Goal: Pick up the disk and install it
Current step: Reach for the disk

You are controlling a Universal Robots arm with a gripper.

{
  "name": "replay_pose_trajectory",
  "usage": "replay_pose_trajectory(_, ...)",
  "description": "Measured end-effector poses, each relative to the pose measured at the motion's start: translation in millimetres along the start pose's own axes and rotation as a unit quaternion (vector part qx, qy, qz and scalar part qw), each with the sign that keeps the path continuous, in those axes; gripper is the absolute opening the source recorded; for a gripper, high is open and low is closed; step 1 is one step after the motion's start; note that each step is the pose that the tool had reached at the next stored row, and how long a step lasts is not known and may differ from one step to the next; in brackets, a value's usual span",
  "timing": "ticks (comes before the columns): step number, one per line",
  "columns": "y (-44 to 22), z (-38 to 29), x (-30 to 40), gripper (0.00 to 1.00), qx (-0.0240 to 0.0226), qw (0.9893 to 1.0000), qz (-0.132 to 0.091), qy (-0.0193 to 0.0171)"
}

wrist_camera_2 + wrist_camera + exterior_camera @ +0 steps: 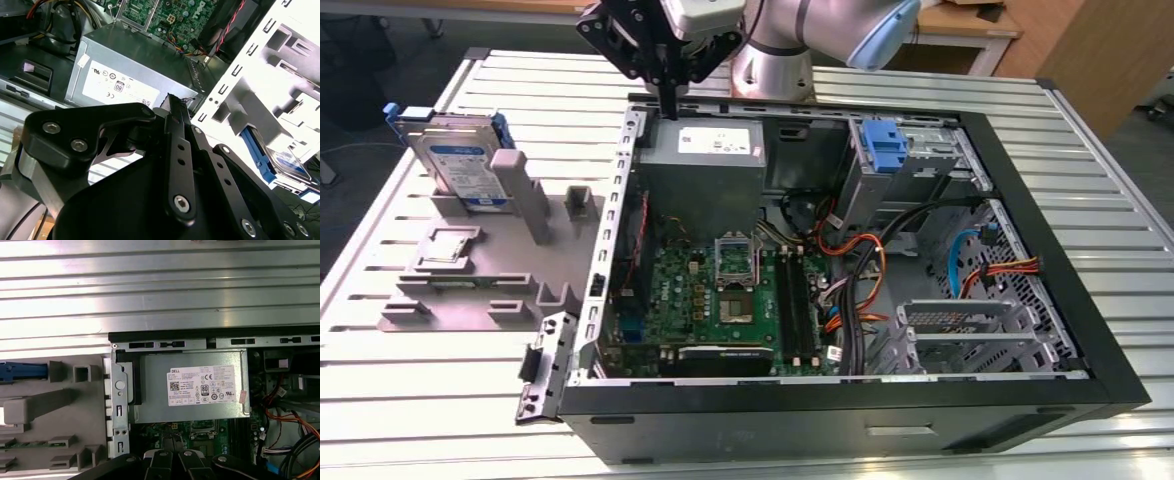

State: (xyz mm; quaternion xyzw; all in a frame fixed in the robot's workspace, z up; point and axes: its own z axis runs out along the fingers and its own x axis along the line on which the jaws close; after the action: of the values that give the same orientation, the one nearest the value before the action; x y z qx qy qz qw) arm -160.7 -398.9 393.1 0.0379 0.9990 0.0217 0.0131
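Disk (454, 160) stands on edge in a grey fixture (467, 295) on the tabletop (1087, 130), at the exterior view's left, outside the open case (854, 415) and well apart from the end effector (670, 110). That end effector hangs just above the power supply (707, 145) at the case's far rim, fingers drawn narrow together, holding nothing. In both wrist views the power supply lies close beyond the fingers. A blue bracket (887, 145) stands upright inside the case.
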Motion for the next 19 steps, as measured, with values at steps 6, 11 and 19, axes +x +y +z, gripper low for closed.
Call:
replay_pose_trajectory(6, -0.1, 0.0, 1.7, 0.11, 0.0, 1.0, 0.0, 0.0)
replay_pose_trajectory(11, -0.2, -0.1, 3.4, 0.11, 0.0, 1.0, 0.0, 0.0)
replay_pose_trajectory(19, -0.4, -0.2, 6.0, 0.11, 0.0, 1.0, 0.0, 0.0)
